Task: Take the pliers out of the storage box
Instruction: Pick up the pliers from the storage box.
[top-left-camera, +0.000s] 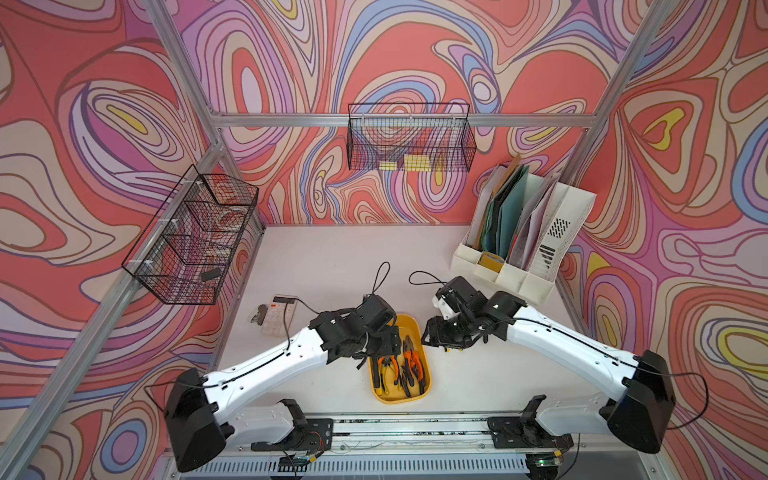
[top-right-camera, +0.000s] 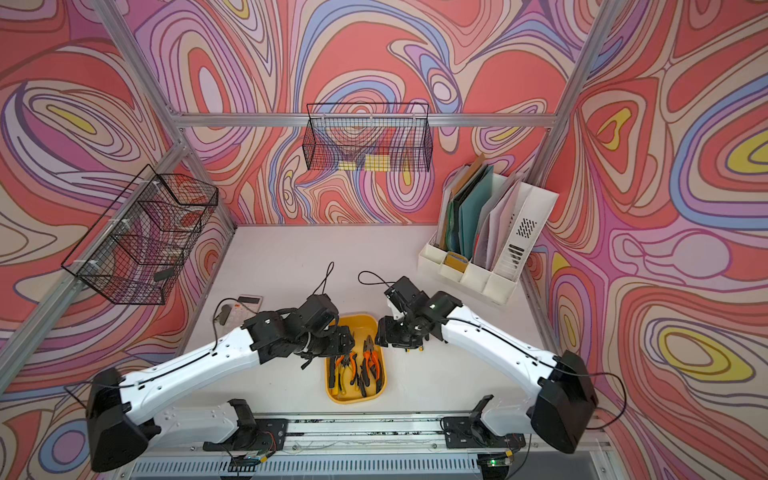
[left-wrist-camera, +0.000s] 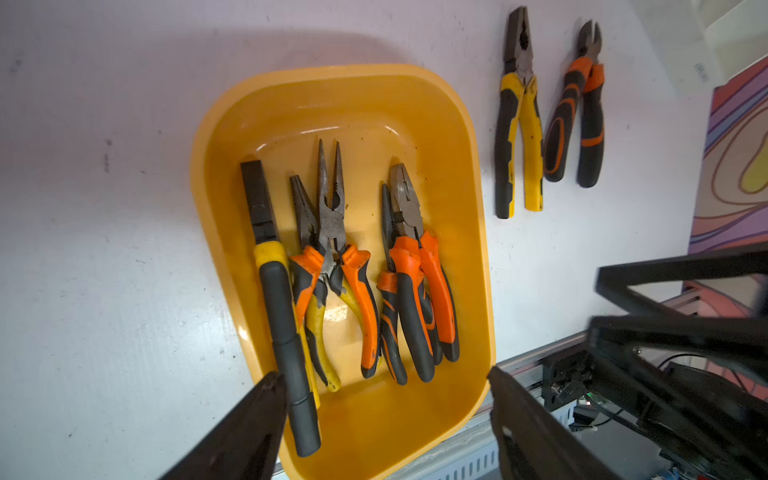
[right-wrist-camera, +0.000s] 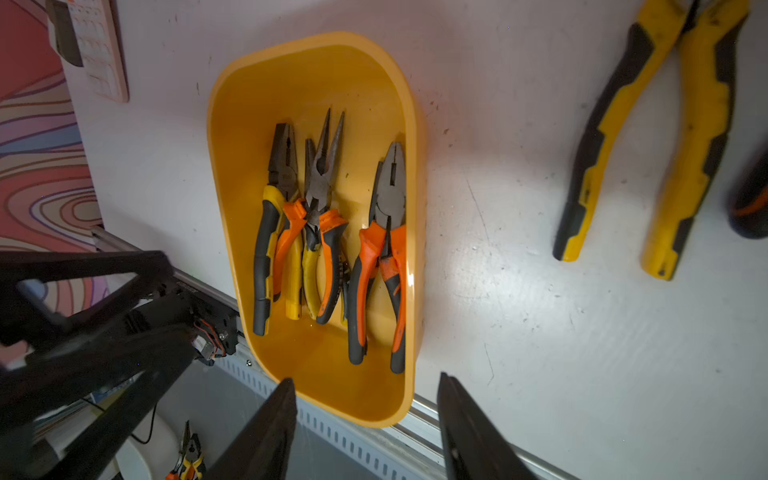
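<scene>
Five dark-jawed pliers with orange-and-black or yellow-and-black handles lie in the shallow yellow plastic tray, two more pliers on the white table beside it, with the left gripper and right gripper both spread empty.

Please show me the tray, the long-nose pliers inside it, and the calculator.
tray (left-wrist-camera: 365, 133), left wrist view, bare floor.
long-nose pliers (left-wrist-camera: 332, 218), left wrist view, pivot joint.
calculator (right-wrist-camera: 99, 54), right wrist view, keypad.
</scene>
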